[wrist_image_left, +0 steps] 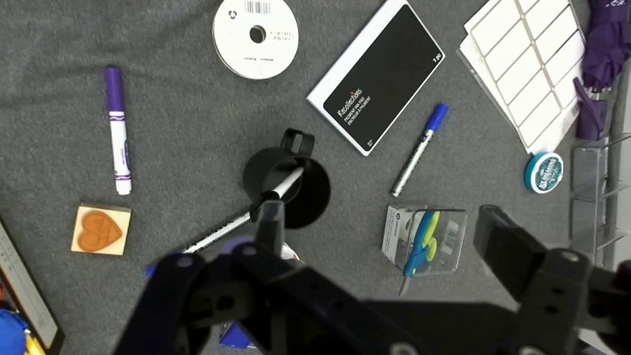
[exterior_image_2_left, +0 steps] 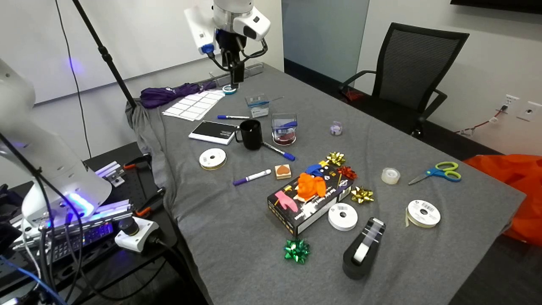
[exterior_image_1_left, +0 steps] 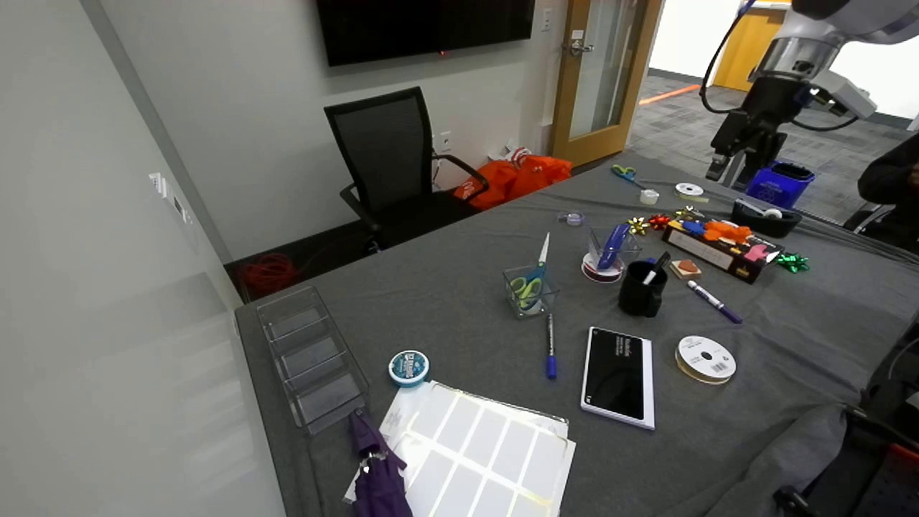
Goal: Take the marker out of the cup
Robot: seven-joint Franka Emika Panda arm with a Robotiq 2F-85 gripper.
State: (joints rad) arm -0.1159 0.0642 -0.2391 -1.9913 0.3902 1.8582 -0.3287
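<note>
The cup is a small black mug with a handle, upright on the grey cloth in an exterior view (exterior_image_1_left: 635, 296), in an exterior view (exterior_image_2_left: 252, 136) and in the wrist view (wrist_image_left: 315, 197). A white marker with a black cap (exterior_image_1_left: 650, 275) leans in it, cap end above the rim. In the wrist view the marker (wrist_image_left: 290, 182) has its white end inside the cup. In an exterior view I cannot make it out against the cup. My gripper (wrist_image_left: 382, 217), also in both exterior views (exterior_image_1_left: 731, 171) (exterior_image_2_left: 236, 79), is open and empty, high above the table, one finger partly overlapping the cup.
A clear box with scissors (wrist_image_left: 429, 241) stands between the fingers in the wrist view. A blue-capped marker (exterior_image_2_left: 277, 150) lies against or near the cup. Another clear box (exterior_image_2_left: 283, 127), an ink pad (exterior_image_2_left: 214, 132), a ribbon spool (exterior_image_2_left: 212, 158) and a purple marker (exterior_image_2_left: 252, 177) are around it.
</note>
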